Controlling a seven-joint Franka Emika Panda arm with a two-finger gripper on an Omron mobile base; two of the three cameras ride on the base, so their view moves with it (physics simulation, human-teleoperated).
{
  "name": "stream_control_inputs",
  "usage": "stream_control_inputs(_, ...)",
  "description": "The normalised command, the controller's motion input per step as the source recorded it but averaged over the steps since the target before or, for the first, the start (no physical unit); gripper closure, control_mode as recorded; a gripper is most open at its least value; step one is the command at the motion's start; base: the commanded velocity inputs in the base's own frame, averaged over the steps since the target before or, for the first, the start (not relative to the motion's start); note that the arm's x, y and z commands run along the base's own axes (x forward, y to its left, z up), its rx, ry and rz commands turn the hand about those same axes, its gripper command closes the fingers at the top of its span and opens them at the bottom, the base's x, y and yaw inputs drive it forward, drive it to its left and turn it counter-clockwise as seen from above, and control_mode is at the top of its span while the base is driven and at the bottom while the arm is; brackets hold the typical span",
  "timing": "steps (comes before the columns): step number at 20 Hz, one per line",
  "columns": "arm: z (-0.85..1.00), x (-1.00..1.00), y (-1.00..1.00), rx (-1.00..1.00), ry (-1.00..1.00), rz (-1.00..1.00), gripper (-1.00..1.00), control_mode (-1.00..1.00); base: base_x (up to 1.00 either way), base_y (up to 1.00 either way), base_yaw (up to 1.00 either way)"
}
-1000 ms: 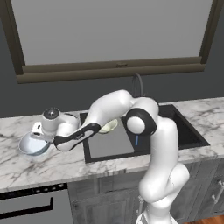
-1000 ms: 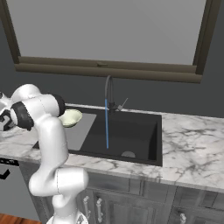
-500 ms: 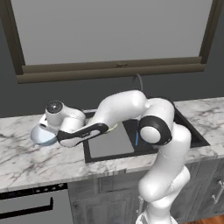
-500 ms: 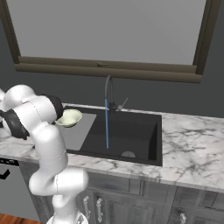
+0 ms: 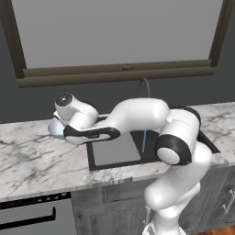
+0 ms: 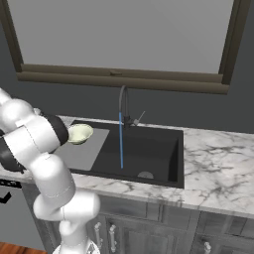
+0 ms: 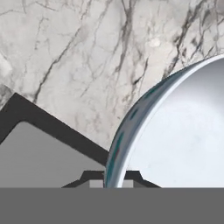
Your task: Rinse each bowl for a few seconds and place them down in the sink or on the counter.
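Gripper clamps blue-rimmed white bowl over marble counter

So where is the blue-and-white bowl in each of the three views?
Left base view: the blue-and-white bowl peeks out at middle left, behind the robot's hand, over the counter left of the sink.
Right base view: I cannot pick it out; the arm covers that side.
Hand view: right half, rim pinched at the bottom by the end effector.
Shared landmark: the sink's grey panel.
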Motion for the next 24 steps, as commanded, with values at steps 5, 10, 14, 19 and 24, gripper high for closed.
stream_control_inputs(5, 0.08, -0.06, -0.59, 0.02, 0.11, -0.29, 1.0, -1.0, 0.0, 0.0, 0.0)
stream_control_inputs(10, 0.06, -0.15, -0.61, 0.01, 0.11, -0.24, 1.0, -1.0, 0.0, 0.0, 0.0)
stream_control_inputs(14, 0.21, -0.21, -0.56, 0.0, 0.04, -0.19, 1.0, -1.0, 0.0, 0.0, 0.0)
stream_control_inputs(19, 0.09, -0.16, -0.46, 0.0, 0.03, -0.14, 1.0, -1.0, 0.0, 0.0, 0.0)
stream_control_inputs(24, 0.0, -0.04, -0.44, 0.0, 0.03, -0.1, 1.0, -1.0, 0.0, 0.0, 0.0)
